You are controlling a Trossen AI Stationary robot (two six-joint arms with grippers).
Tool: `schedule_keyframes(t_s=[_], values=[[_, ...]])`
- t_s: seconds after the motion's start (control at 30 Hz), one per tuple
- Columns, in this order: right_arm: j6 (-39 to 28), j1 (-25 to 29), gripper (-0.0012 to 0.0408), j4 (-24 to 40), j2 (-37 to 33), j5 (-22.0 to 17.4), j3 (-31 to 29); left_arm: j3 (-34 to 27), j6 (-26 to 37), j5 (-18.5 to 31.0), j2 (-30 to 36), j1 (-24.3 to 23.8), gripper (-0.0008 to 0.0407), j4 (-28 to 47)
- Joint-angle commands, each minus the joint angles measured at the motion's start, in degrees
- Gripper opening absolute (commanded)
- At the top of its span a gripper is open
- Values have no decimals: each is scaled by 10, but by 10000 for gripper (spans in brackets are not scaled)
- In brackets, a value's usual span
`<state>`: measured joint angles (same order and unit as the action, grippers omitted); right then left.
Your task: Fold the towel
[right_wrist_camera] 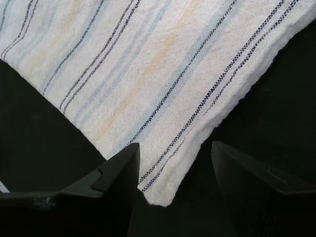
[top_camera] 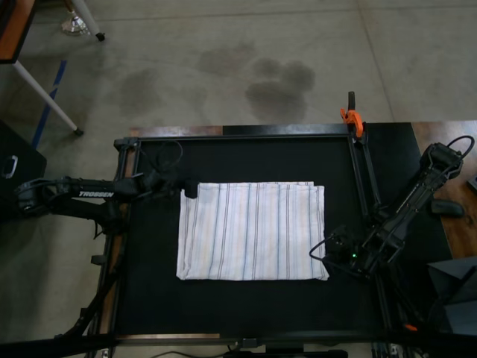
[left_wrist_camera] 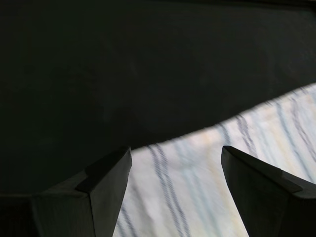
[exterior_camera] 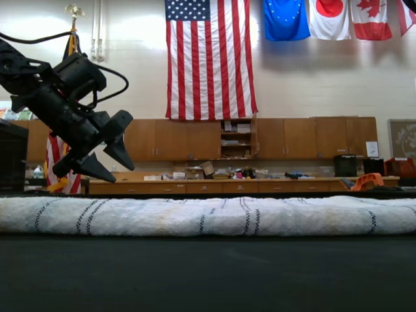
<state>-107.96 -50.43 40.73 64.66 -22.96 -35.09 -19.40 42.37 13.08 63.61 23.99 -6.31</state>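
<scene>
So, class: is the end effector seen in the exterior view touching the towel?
Apart. The exterior view shows the open end effector raised above the striped towel, with background visible between its fingertips and the cloth.

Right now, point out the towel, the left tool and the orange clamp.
towel (top_camera: 253, 231), top view, middle of the cloth.
left tool (left_wrist_camera: 175, 163), left wrist view, midway between its open fingertips.
orange clamp (top_camera: 351, 118), top view, its orange handle.

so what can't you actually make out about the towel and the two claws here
- How many layers the towel has: top view too small, exterior view edge-on.
- Left wrist view: stripes blurred, most of the towel cut off.
- Right claw: absent from the exterior view, a dark shape from above.
- Towel's underside: hidden on the black mat.
</scene>
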Motion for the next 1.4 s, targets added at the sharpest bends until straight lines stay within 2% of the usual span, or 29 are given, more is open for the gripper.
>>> schedule_keyframes(t_s=[0.0, 0.1, 0.23, 0.6, 0.77, 1.03, 1.37], values=[[0, 0, 195, 0, 0, -3, 0, 3, -14, -28, 4, 25, 252, 0], [0, 0, 195, 0, 0, -3, 0, -1, -35, -69, 24, 43, 252, 0], [0, 0, 195, 0, 0, -7, 0, -12, -52, -104, 72, 44, 252, -2], [0, 0, 195, 0, 0, -8, -4, -59, -76, -112, 170, 44, 252, -1], [0, 0, 195, 0, 0, -9, -4, -71, -80, -111, 188, 44, 243, 2], [0, 0, 195, 0, 0, -9, -4, -73, -88, -111, 178, 44, 155, 8], [0, 0, 195, 0, 0, -9, -4, -85, -88, -113, 168, 43, 14, 22]])
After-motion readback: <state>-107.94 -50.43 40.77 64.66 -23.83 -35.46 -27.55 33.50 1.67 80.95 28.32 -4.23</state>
